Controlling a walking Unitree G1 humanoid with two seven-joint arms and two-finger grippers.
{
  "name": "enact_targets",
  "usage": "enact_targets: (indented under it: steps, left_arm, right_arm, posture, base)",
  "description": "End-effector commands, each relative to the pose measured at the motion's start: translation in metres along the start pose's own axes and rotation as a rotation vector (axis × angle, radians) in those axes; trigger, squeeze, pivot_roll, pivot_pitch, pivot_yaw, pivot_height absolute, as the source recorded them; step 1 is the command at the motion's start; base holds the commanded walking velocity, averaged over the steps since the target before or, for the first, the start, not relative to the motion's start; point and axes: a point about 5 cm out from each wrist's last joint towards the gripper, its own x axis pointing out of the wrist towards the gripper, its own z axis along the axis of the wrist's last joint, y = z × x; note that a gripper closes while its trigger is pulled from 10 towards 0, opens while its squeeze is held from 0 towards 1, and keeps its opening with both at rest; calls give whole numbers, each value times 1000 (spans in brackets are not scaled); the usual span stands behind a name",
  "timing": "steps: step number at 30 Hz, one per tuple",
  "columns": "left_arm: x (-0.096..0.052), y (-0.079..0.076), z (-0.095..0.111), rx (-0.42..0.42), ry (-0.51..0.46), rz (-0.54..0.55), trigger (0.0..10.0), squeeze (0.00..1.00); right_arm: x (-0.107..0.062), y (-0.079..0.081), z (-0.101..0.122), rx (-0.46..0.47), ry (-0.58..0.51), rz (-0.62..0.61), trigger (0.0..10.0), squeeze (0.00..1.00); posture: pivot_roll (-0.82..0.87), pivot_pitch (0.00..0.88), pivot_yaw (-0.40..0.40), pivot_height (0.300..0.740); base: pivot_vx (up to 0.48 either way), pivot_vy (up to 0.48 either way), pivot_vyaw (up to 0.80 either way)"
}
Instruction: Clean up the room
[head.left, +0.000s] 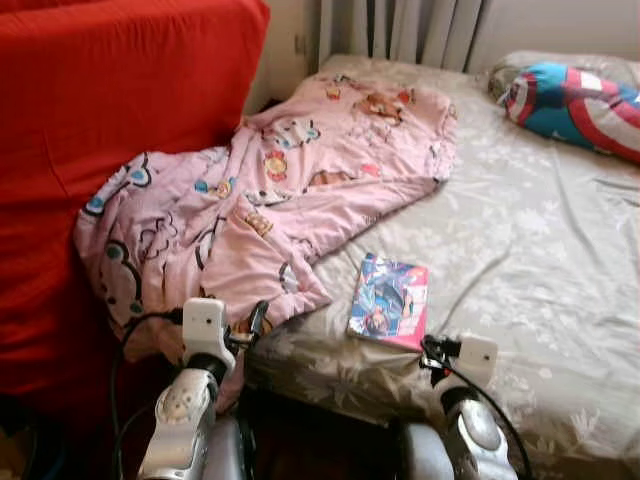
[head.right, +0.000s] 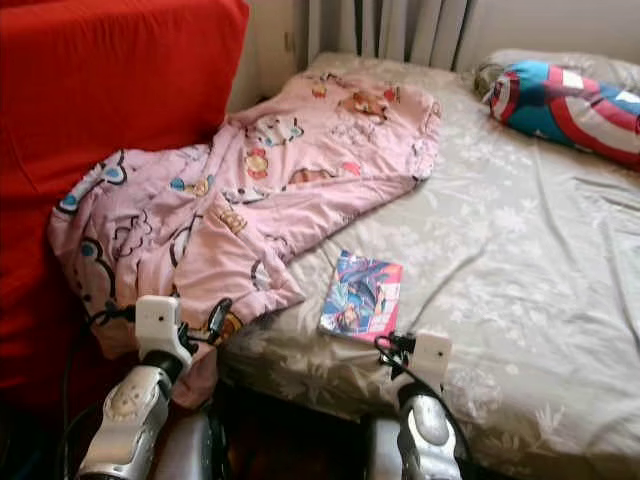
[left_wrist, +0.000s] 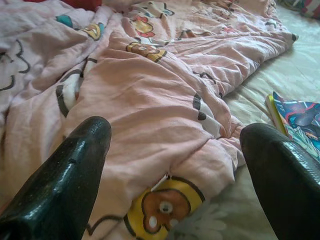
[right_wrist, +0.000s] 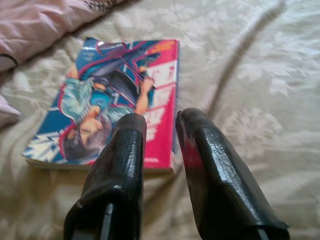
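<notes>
Comic book (head.left: 389, 300) lies flat on the bedsheet (head.left: 520, 260) near the bed's front edge, just beside the hem of the pink cartoon blanket (head.left: 260, 200). My right gripper (right_wrist: 159, 135) hovers short of its near edge, fingers almost together, holding nothing. My left gripper (left_wrist: 175, 150) is spread wide over the blanket. I judge I'm approaching the book; next I must part the right fingers.
</notes>
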Motion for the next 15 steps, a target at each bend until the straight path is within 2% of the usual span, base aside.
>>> enact_targets:
  steps: [1,4,15]
  left_arm:
    - [3,-1,1,-6,-7,-5,10000,0]
    - [7,-2,4,-18,-17,-2,10000,0]
    - [6,-6,3,-31,-22,-10,10000,0]
  right_arm:
    - [1,-1,0,8,14,-3,10000,0]
    - [4,0,4,1,4,8,10000,0]
    - [-1,6,-8,-19,45,47,10000,0]
  posture:
    - [-84,100,-28,577]
    - [-83,104,-28,577]
    - [-77,128,-30,577]
  base:
    - [0,0,0]
    - [0,0,0]
    - [275,0,0]
